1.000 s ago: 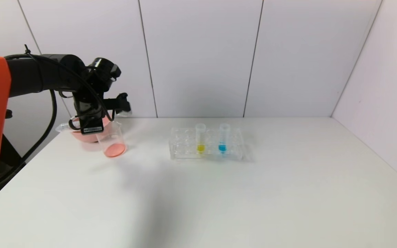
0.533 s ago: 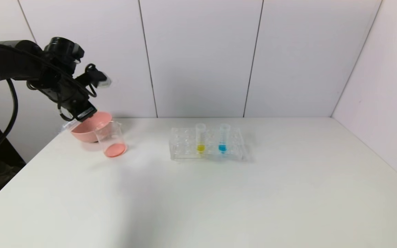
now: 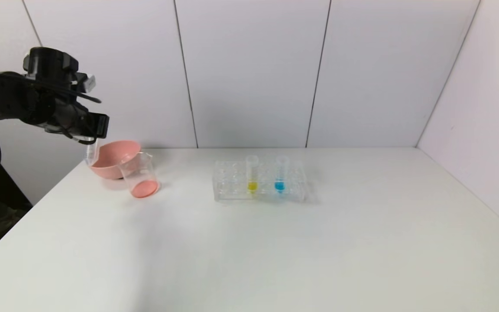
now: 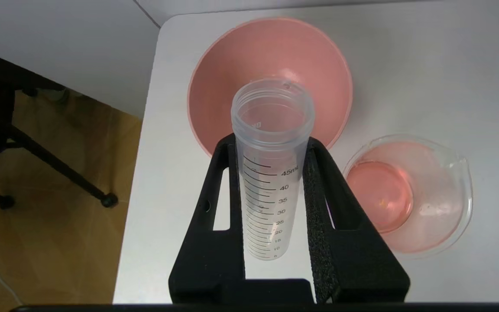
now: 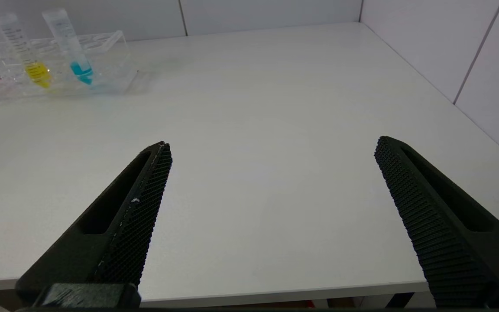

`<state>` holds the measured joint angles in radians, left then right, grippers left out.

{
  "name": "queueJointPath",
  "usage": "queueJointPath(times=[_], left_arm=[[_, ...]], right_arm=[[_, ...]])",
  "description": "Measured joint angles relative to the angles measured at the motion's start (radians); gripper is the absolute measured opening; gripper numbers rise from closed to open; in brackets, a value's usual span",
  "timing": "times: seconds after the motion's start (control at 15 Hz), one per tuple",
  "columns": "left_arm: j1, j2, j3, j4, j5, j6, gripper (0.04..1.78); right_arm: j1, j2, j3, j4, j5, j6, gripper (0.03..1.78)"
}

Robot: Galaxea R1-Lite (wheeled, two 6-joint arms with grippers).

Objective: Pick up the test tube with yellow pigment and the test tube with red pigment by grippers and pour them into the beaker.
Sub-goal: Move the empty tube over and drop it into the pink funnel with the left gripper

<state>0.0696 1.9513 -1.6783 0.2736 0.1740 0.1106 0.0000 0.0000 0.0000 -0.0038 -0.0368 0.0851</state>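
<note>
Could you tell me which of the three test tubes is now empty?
The tube in the left gripper, test tube that had red pigment; the rack's two hold yellow and blue.

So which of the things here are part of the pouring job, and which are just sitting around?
Job:
left gripper, holding the emptied red tube
beaker with red liquid
yellow tube
right gripper, open, idle

Lying about:
blue tube
rack
pink bowl

pink bowl (image 3: 115,158), pink liquid in clear beaker (image 3: 140,175), yellow pigment tube (image 3: 252,173), blue tube (image 3: 280,173)
</note>
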Motion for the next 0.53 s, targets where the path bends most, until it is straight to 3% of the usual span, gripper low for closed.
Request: queueJointPath(times=[0.33, 0.53], left_arm=[[0.016, -0.088, 0.446, -0.622, 0.011, -0.02, 0.43], [0.021, -0.08, 0.584, -1.0, 0.073, -0.023, 0.43]], right_arm=[[0.0, 0.0, 0.0, 0.0, 0.0, 0.0, 1.71], [0.0, 0.0, 0.0, 0.0, 0.0, 0.0, 1.71]])
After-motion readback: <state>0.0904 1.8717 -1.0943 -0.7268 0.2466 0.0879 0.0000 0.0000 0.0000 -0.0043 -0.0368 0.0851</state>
